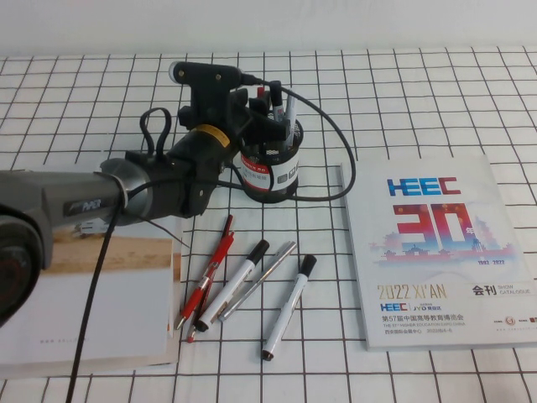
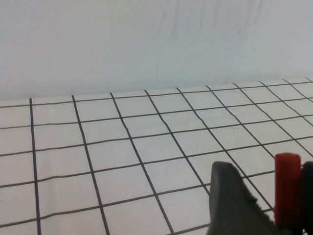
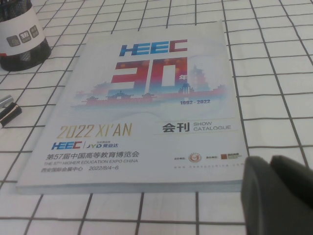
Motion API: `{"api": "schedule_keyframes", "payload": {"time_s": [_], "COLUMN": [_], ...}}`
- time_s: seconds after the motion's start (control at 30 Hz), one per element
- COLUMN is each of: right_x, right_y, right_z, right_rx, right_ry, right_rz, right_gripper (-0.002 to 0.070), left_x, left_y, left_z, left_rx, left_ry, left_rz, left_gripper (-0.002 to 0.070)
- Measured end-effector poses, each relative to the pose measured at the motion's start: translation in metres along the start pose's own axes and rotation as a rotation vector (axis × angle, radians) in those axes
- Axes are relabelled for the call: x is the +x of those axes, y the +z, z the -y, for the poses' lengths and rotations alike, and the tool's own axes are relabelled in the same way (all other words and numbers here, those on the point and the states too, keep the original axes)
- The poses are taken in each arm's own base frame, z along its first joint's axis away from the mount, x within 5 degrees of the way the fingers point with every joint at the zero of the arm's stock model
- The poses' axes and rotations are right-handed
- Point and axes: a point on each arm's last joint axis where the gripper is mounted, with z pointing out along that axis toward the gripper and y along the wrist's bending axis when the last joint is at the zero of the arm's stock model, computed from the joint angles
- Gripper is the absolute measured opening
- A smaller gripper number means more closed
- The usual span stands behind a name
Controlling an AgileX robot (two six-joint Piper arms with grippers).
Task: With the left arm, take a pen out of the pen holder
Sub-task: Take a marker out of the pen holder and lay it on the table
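Observation:
The black pen holder point(image 1: 270, 172) with a white label stands at the middle back of the table, several pens upright in it. My left gripper point(image 1: 267, 109) is directly over its mouth, fingers down among the pens. In the left wrist view, a red pen point(image 2: 287, 188) stands upright between the two dark fingers of my left gripper point(image 2: 266, 196), which are closed against it. The same red pen's top point(image 1: 261, 91) shows just above the holder. My right gripper point(image 3: 274, 164) hovers low just beyond the near right corner of a catalogue, fingers pressed together and empty.
Several loose pens lie in front of the holder: red pens point(image 1: 210, 273), a silver pen point(image 1: 260, 280) and two black-capped markers point(image 1: 235, 281) point(image 1: 288, 306). A catalogue point(image 1: 445, 243) lies at the right, a booklet point(image 1: 92, 294) at the front left.

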Motion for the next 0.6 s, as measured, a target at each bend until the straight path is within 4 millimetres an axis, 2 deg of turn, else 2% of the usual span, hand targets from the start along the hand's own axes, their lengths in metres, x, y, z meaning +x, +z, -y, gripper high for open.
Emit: {"api": "schedule_keyframes", "payload": {"time_s": [0.6], "right_x": [0.0], "right_y": [0.0], "right_z": [0.0], "right_rx": [0.0], "right_ry": [0.0], "right_rz": [0.0], "right_gripper": [-0.0015], "left_x": [0.0012], "left_y": [0.0018], "left_z": [-0.0011], "left_rx": [-0.001], "left_ry": [-0.058], "left_rz": [0.035], "left_gripper": [0.0255]}}
